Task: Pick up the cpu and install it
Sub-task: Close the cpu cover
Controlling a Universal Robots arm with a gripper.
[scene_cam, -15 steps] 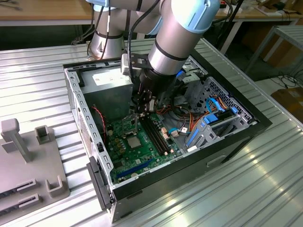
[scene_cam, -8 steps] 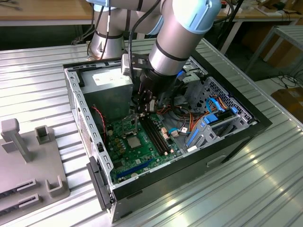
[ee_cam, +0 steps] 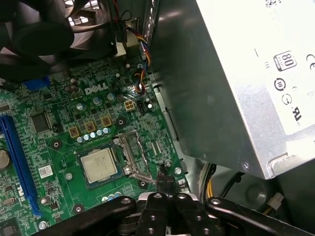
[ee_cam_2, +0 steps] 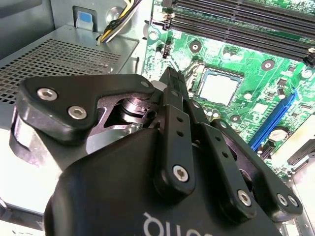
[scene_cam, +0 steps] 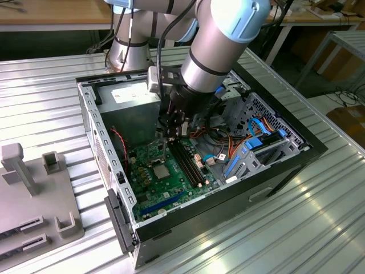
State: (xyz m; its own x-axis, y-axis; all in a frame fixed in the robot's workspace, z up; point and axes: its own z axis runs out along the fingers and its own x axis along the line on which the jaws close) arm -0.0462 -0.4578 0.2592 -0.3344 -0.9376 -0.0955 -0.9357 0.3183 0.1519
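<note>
Low and centre in the exterior view, the cpu (scene_cam: pixel 160 170) lies flat in its socket on the green motherboard (scene_cam: pixel 171 185). Just above it, the tool (scene_cam: pixel 173 134) hangs with fingers pressed together, empty, tips half hidden among cables.

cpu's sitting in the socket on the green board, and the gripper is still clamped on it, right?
Not quite. The cpu does sit in the socket on the green board, but the gripper is not clamped on it: in the first wrist view its fingers are closed together beside the socket, apart from the chip. The second wrist view agrees, with the cpu lying bare past the fingertips.
</note>
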